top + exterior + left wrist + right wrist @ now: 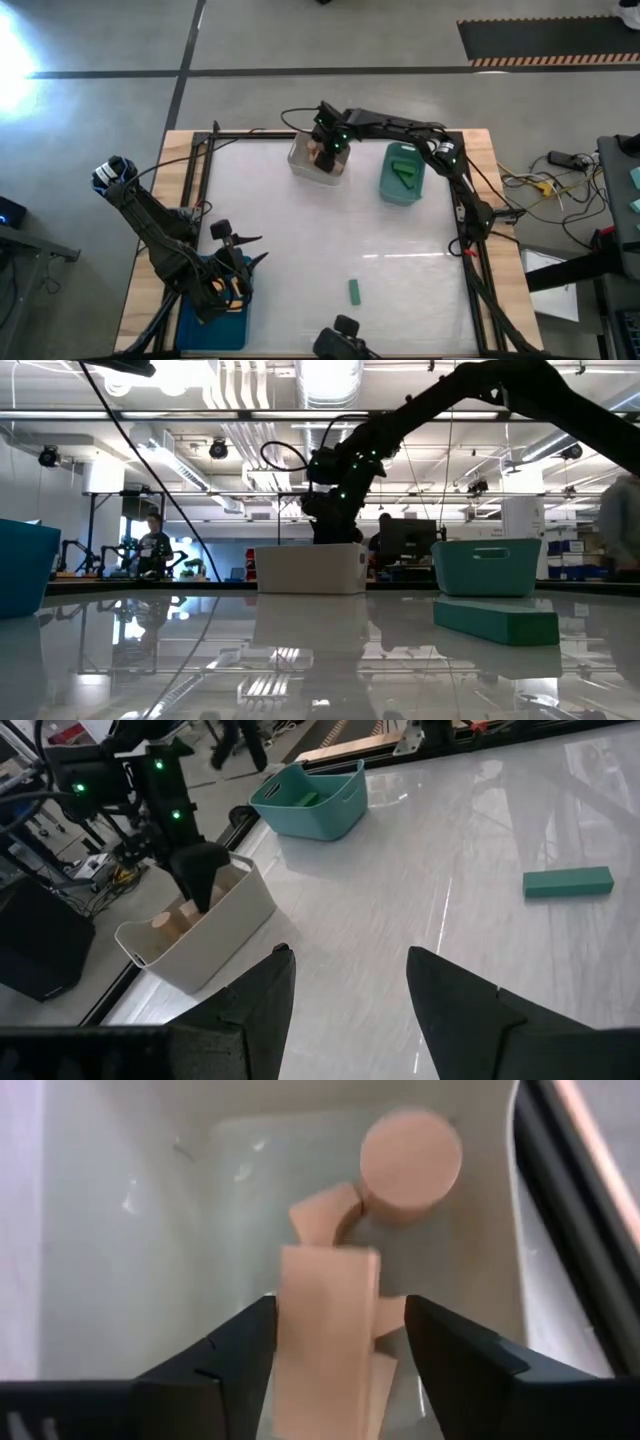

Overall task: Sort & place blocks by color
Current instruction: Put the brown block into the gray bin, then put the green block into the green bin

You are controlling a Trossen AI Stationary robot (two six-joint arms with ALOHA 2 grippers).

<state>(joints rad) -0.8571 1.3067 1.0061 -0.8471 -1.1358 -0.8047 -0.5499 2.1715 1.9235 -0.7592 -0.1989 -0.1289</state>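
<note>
My right gripper [328, 150] reaches down into the clear bin [305, 160] at the table's far edge and is opening. In the right wrist view its fingers [240, 1355] stand on either side of a pale tan bar [330, 1330]. A tan round piece [411, 1162] and a small tan piece [325, 1215] lie on the bin floor beyond the bar. One green block [354, 291] lies flat on the table near the near edge. My left gripper [245, 250] is open and waits above the blue bin [210, 325] at the near left. My right gripper [340, 1308] is opening to let go of the tan bar, inside the clear bin. A gap shows between the bar and one finger [450, 1355]. The other finger lies close along the bar's edge [285, 1330], and I cannot tell whether it touches.
A green bin [403, 185] holding green pieces [407, 172] stands right of the clear bin at the far edge. Between the bins and the green block lies bare white table top. A black frame rims the table. People and equipment show in the room beyond.
</note>
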